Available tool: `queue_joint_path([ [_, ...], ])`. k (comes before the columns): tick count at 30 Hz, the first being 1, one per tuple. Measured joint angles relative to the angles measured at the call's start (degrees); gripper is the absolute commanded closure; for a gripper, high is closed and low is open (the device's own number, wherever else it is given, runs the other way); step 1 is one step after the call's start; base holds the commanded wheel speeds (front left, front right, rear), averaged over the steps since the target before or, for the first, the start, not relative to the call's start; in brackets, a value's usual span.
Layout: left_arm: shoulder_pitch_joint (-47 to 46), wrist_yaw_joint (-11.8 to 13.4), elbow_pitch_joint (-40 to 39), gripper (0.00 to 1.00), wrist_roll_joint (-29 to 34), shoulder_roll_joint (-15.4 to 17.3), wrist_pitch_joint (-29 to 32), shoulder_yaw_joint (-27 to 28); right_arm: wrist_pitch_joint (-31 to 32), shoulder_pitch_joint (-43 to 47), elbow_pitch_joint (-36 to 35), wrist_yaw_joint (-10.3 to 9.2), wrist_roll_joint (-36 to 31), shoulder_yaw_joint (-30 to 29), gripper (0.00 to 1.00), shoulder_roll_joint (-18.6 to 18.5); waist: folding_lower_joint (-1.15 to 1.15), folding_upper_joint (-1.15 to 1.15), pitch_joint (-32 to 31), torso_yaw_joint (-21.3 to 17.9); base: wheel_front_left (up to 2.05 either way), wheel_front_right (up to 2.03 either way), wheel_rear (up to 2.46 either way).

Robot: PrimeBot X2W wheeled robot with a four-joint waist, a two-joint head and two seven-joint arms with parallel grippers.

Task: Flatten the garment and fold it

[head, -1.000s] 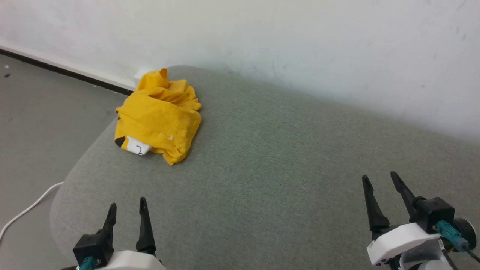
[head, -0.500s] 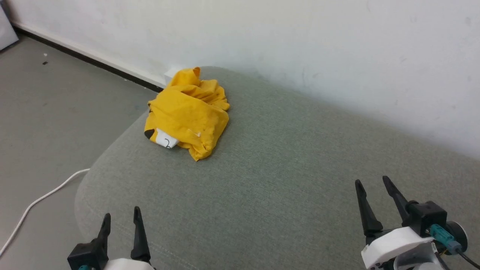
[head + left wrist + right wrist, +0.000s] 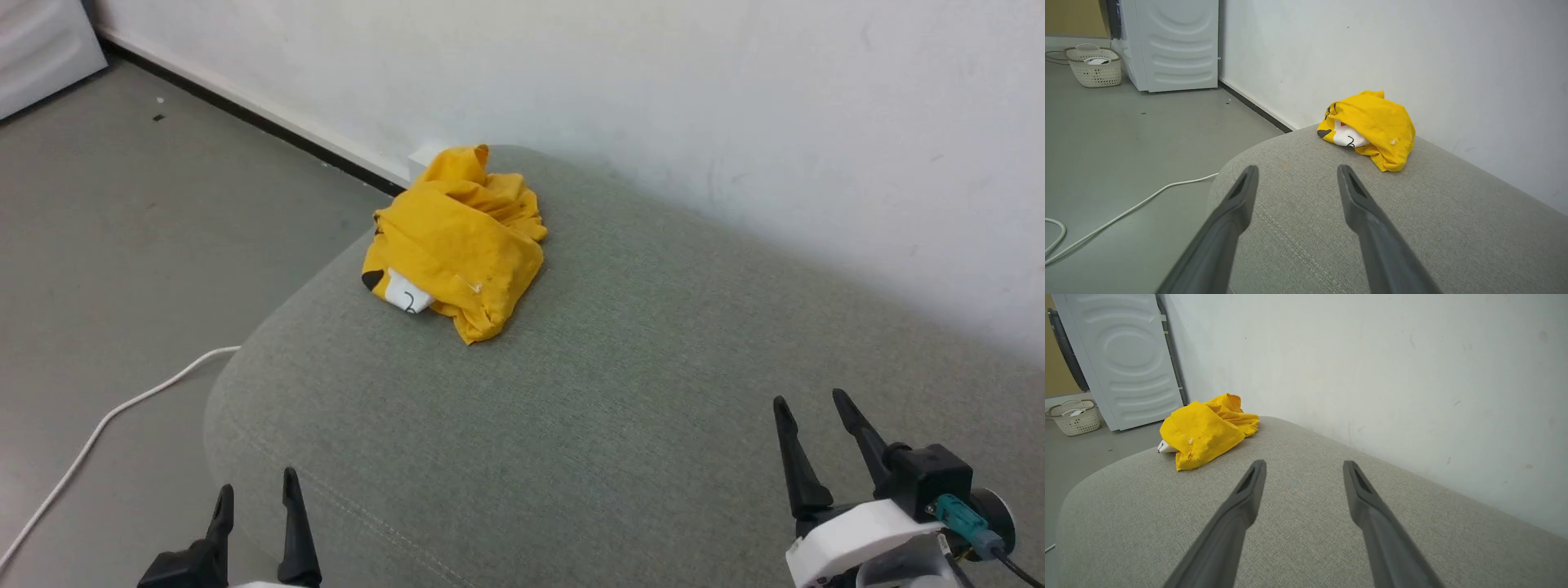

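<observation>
The garment [image 3: 461, 241] is a bright yellow T-shirt lying in a crumpled heap at the far left corner of the grey-green upholstered surface [image 3: 620, 392], near the wall. A white patch with black marks peeks out at its near left side. In the left wrist view the garment [image 3: 1372, 122] lies ahead and to the right; in the right wrist view the garment [image 3: 1204, 430] lies ahead to the left. My left gripper [image 3: 253, 494] is open at the lower left, over the surface's near edge. My right gripper [image 3: 808, 402] is open at the lower right. Both are empty and far from the garment.
A white wall [image 3: 653, 98] runs behind the surface. Grey floor [image 3: 122, 245] lies to the left, with a white cable [image 3: 106, 420] on it. A white appliance [image 3: 1171, 41] and a woven basket [image 3: 1094, 67] stand further off along the wall.
The camera has turned left, so the whole scene has shifted right in the head view. Both grippers sit slightly lower in frame, still open. The garment lies as before.
</observation>
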Motion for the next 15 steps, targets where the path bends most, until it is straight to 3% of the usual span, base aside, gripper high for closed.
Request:
queue_joint_path([
  [15,0.27,0.40,1.61,0.00,-1.34,0.54,-1.41,-0.13,-0.07,0.01,0.12,0.00,0.19,-0.51,0.00,0.01,0.00,0.00,0.18,1.53,0.00,0.00,0.00],
])
